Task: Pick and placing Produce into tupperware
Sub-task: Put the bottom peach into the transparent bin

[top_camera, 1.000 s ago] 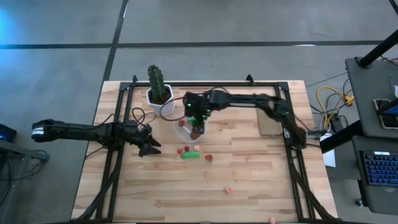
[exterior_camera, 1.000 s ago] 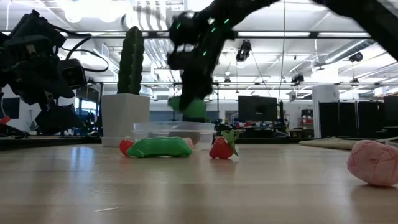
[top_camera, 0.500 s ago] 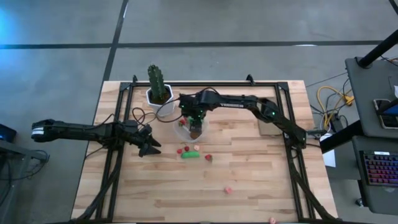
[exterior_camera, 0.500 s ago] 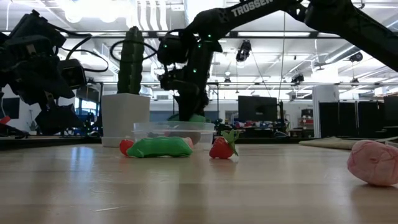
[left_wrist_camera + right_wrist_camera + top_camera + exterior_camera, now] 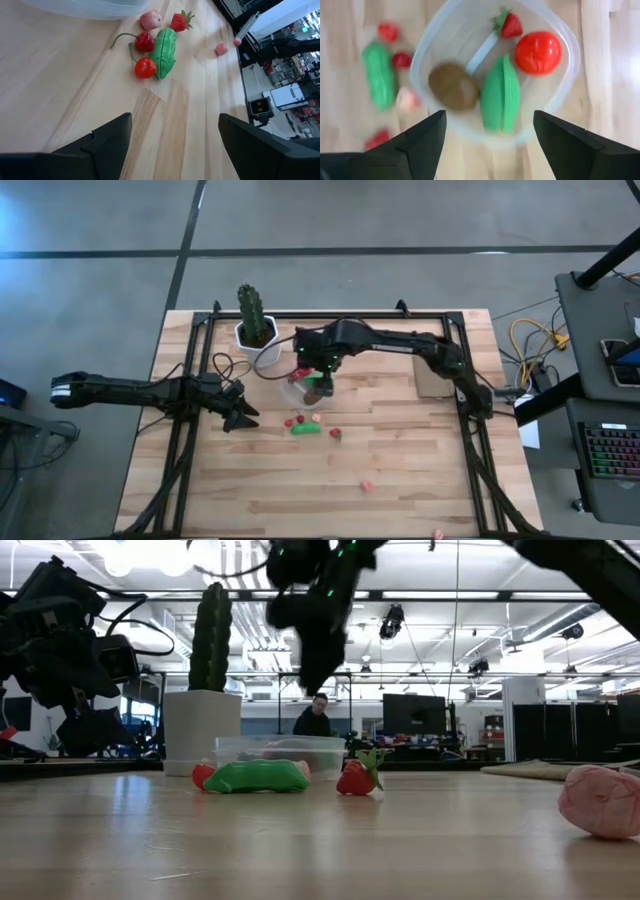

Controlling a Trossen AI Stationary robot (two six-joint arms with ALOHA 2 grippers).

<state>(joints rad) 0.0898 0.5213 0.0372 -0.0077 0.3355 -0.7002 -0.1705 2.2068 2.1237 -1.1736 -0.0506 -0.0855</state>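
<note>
The clear tupperware (image 5: pixel 420 55) stands on the table next to the white cactus pot (image 5: pixel 257 340). It holds a brown oval (image 5: pixel 454 86), a green ribbed piece (image 5: pixel 500 95), a red ball (image 5: pixel 538 52) and a strawberry (image 5: pixel 510 25). My right gripper (image 5: pixel 489 146) hangs open above it with nothing between its fingers, well clear in the low view (image 5: pixel 308 675). A green pod (image 5: pixel 165 52), two cherries (image 5: pixel 145 55), a strawberry (image 5: pixel 180 21) and a pink piece (image 5: pixel 151 20) lie on the wood nearby. My left gripper (image 5: pixel 175 145) waits open at the table's left (image 5: pixel 240 418).
The tall cactus (image 5: pixel 210 640) stands just left of the tupperware (image 5: pixel 280 752). Pink pieces lie toward the near right (image 5: pixel 367 486) (image 5: pixel 600 802). A black frame (image 5: pixel 470 430) borders the table. A person (image 5: pixel 315 718) shows far behind in the room.
My right gripper went down into the tupperware with the green ribbed piece, let go of it, and has risen straight up well above the rim. The green piece now lies in the tupperware beside the brown oval.
</note>
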